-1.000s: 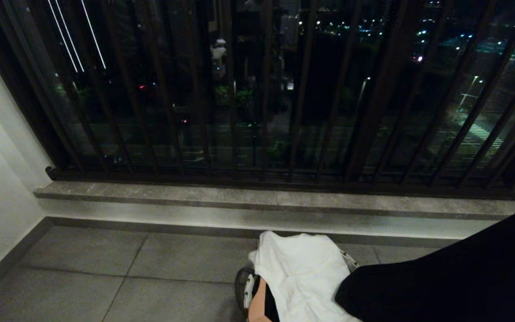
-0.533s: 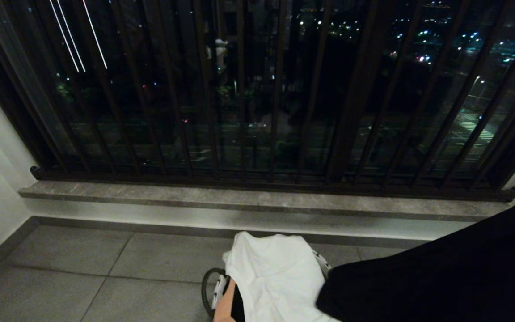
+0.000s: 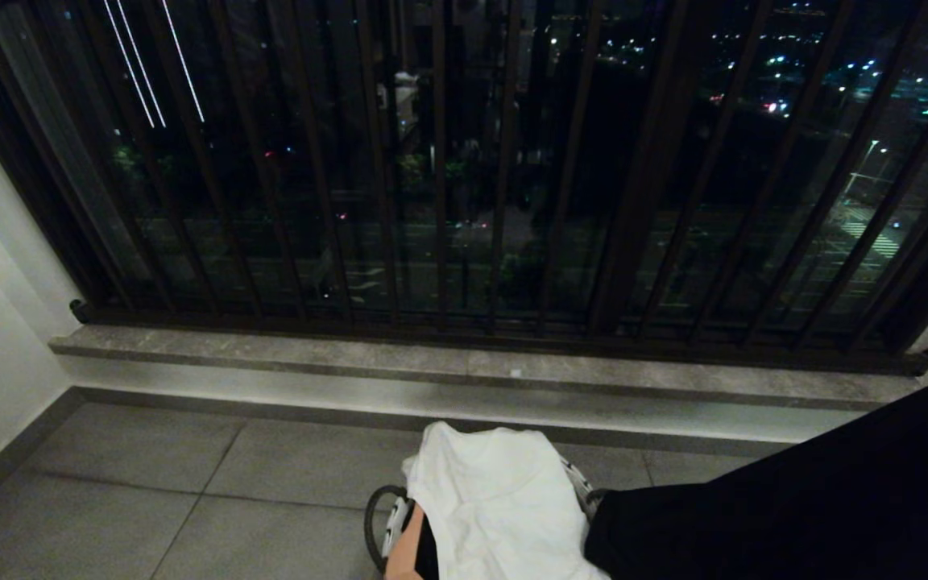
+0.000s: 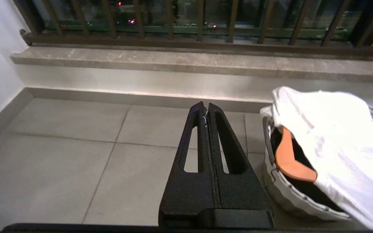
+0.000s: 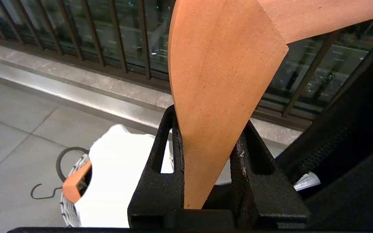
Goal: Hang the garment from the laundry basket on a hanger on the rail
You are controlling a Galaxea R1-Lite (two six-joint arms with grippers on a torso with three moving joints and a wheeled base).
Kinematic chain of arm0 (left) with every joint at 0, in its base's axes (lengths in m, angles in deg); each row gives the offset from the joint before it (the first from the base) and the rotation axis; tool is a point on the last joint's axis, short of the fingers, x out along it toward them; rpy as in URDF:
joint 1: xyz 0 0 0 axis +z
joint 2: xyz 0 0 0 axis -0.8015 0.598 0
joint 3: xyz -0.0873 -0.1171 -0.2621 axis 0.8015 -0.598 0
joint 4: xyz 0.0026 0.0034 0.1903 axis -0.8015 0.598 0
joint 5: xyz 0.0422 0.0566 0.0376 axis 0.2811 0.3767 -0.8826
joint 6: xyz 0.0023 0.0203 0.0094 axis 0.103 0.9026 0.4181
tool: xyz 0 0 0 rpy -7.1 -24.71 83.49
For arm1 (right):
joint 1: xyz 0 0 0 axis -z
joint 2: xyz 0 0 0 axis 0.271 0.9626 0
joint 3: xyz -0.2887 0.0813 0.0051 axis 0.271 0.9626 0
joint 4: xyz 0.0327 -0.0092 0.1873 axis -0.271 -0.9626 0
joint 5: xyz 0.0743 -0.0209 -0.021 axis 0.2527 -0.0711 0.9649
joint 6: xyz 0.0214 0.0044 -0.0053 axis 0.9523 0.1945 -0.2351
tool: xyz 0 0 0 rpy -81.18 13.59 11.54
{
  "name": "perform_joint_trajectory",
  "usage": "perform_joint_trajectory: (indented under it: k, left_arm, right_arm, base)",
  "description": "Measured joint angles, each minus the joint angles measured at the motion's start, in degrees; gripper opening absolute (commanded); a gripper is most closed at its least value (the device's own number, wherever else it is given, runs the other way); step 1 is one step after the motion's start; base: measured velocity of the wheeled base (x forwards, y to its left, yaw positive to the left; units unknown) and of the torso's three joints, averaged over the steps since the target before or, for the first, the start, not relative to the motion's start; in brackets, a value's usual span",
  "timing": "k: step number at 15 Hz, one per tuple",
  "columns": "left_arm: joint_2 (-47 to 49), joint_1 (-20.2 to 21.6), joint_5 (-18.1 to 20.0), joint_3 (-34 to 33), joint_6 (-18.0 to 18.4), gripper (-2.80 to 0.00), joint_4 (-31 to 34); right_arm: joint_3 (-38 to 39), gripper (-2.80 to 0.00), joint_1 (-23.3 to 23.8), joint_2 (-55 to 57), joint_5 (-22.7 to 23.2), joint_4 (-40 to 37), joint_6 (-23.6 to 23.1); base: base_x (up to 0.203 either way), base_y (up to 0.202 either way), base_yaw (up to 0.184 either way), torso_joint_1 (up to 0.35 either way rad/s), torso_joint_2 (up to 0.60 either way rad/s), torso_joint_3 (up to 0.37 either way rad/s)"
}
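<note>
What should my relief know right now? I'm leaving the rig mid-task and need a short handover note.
Right gripper: fingers shut on a wooden hanger, with a black garment hanging close beside it; whether it hangs on that hanger cannot be told.
Left gripper: shut, empty, held above the floor tiles beside the laundry basket.
Basket: on the floor below the window ledge, holding a white garment and a second wooden hanger.
Done: one hanger picked up.
Left: hang it on the rail, which is not in view.

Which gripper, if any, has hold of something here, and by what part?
The right gripper clamps a wooden hanger by one arm, near its end. The left gripper is shut on nothing.
</note>
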Motion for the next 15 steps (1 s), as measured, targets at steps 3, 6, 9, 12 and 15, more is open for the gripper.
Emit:
perform_joint_trajectory:
  k: [3,6,9,12,15]
  left_arm:
    - [0.0,0.09,0.0,0.0,0.0,-2.8,-0.05]
    - [0.0,0.0,0.0,0.0,0.05,-2.8,-0.02]
    - [0.0,0.02,0.0,0.0,0.09,-2.8,-0.02]
    - [0.0,0.02,0.01,0.0,0.11,-2.8,-0.05]
    - [0.0,0.02,0.03,0.0,0.09,-2.8,-0.02]
  right_arm:
    - [-0.32,-2.8,-0.04,-0.01,-0.1,0.02,-0.01]
    - [-0.42,-2.8,-0.04,0.0,-0.1,0.0,-0.01]
    - [-0.44,-2.8,-0.04,0.02,-0.1,-0.02,-0.01]
    - [-0.44,-2.8,-0.04,0.07,-0.1,0.0,-0.04]
    - [-0.47,-2.8,-0.04,0.05,-0.04,-0.06,-0.09]
  base:
    - [0.0,0.0,0.0,0.066,-0.43,-0.366]
    - [0.0,0.0,0.0,0.116,-0.45,-0.353]
    - [0.0,0.0,0.0,0.139,-0.47,-0.341]
    - [0.0,0.0,0.0,0.158,-0.48,-0.33]
    - [0.0,0.0,0.0,0.182,-0.5,-0.325]
